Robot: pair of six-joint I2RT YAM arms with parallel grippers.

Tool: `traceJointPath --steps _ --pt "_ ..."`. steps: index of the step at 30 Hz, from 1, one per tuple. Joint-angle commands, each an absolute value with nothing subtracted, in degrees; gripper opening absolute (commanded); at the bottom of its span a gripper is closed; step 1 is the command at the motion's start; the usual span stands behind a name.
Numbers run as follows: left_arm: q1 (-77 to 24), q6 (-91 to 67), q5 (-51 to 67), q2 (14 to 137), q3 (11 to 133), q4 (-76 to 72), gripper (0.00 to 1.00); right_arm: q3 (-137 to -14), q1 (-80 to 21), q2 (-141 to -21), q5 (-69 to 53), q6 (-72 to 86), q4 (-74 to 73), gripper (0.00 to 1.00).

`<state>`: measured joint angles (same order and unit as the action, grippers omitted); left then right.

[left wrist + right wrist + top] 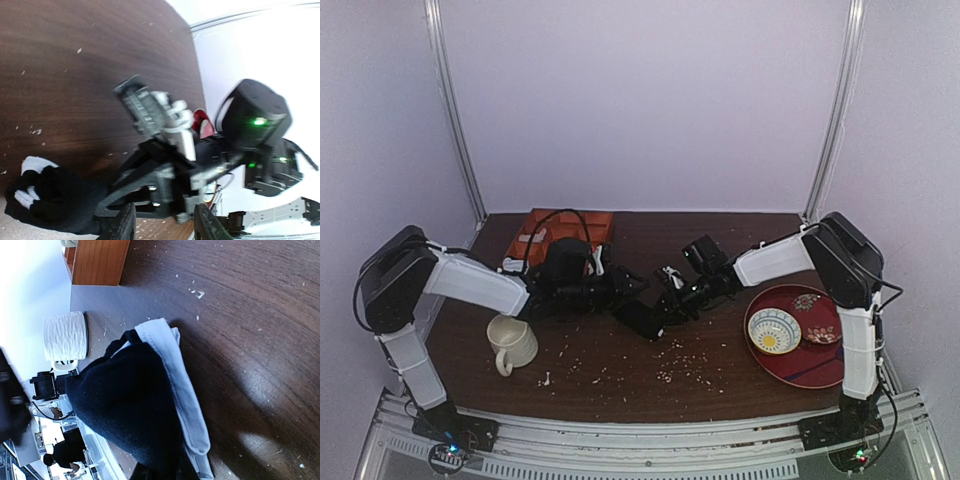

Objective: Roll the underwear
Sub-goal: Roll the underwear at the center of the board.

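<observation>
Fingers first: right gripper [665,300] was clamped on the underwear [135,410], black fabric w/ the pale edging band draped right at the fingertips in the right wrist view. Left gripper [162,222] had its fingers [124,227] parted, nothing between them. The same black underwear w/ white edging [50,200] sat on the counter [75,60] just beside and to the lower-left of them in the left wrist view. Top cam: both arms met mid-counter, dark fabric [640,318] low between them, too dim to make out the piece clearly. My read: right arm had the piece, left was near the same piece and needed to swing toward it. Long axis of the piece: couldn't tell. Mug [512,343] sat near the left arm, apart from the fabric.
</observation>
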<state>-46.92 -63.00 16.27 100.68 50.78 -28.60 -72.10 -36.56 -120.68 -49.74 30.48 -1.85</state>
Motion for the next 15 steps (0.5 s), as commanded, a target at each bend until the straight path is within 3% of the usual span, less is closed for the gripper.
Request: traceJointPath --steps 1,15 --pt "-46.67 -63.26 15.98 103.62 48.70 -28.77 0.53 -70.03 -37.69 -122.32 -43.62 29.33 -10.68 0.00" --pt "-46.46 -64.95 12.06 105.40 48.14 -22.16 0.50 -70.28 -38.28 -122.26 -43.65 28.33 -11.42 0.01"
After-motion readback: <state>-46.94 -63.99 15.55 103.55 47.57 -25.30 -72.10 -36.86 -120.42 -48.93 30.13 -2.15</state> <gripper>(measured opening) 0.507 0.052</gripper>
